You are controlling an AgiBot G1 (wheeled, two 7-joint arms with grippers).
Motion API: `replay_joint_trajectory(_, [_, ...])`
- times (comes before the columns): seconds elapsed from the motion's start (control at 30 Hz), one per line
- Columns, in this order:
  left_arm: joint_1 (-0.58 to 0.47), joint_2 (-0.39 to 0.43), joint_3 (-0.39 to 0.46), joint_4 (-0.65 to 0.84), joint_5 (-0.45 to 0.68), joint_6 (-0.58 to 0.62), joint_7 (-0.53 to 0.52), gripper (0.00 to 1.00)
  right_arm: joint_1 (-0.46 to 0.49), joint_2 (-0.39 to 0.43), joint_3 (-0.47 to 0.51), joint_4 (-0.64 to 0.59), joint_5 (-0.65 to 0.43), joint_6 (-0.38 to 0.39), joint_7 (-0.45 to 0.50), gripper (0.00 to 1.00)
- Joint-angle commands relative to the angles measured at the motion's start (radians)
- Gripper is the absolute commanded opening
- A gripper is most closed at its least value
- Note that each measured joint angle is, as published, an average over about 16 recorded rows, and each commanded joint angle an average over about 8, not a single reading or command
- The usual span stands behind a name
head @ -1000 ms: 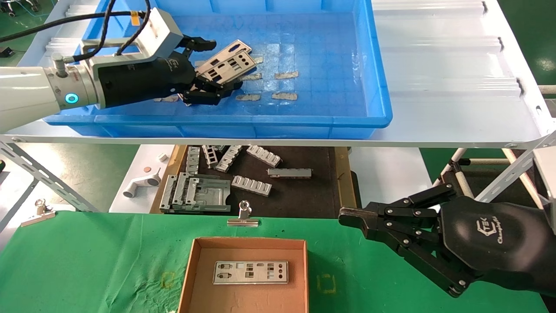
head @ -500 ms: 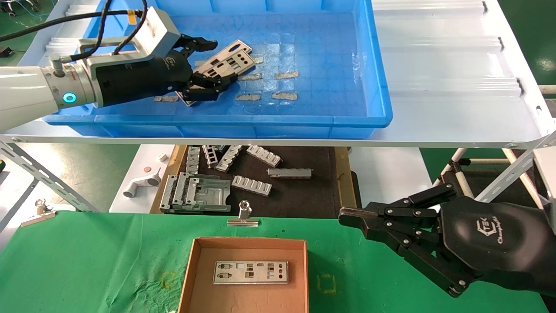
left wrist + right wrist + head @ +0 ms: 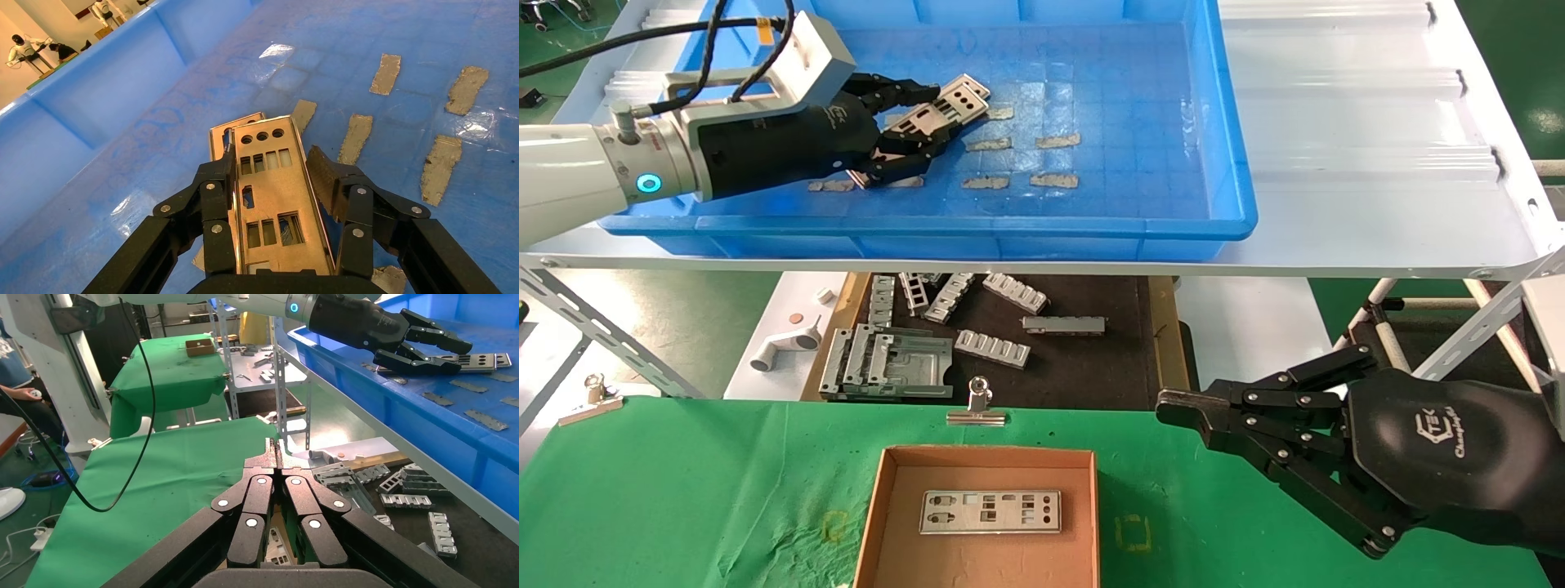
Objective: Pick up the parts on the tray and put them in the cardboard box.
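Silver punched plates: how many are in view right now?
3. One lies in the cardboard box; two overlap in the blue tray, the upper one between the left pincer fingers, a second edge behind it. More may be hidden.

A white corrugated plastic shelf (image 3: pixel 1369 155) carries a large shallow bright-blue plastic tray (image 3: pixel 1228 147). Below it, a table draped in green cloth (image 3: pixel 682 490) holds a small shallow brown cardboard box (image 3: pixel 989 459), with a silver binder clip (image 3: pixel 977 406) at its far edge and another (image 3: pixel 591 398) at the left corner.
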Motion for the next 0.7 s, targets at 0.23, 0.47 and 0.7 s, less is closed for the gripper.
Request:
replay_joint_trajectory(0.23, [-0.002, -0.001, -0.001, 0.0, -0.002, 0.0, 0.001, 0.0, 0.0, 0.0, 0.0, 0.0, 0.0, 0.0, 0.0, 0.0])
replay_joint_trajectory(0.47, [-0.008, -0.007, -0.008, -0.003, -0.01, 0.008, 0.0, 0.0, 0.0, 0.0, 0.0, 0.0, 0.0, 0.0, 0.0, 0.0])
replay_joint_trajectory(0.7, [-0.017, -0.018, -0.018, -0.01, -0.025, 0.023, -0.003, 0.0, 0.0, 0.0, 0.0, 0.0, 0.0, 0.0, 0.0, 0.0])
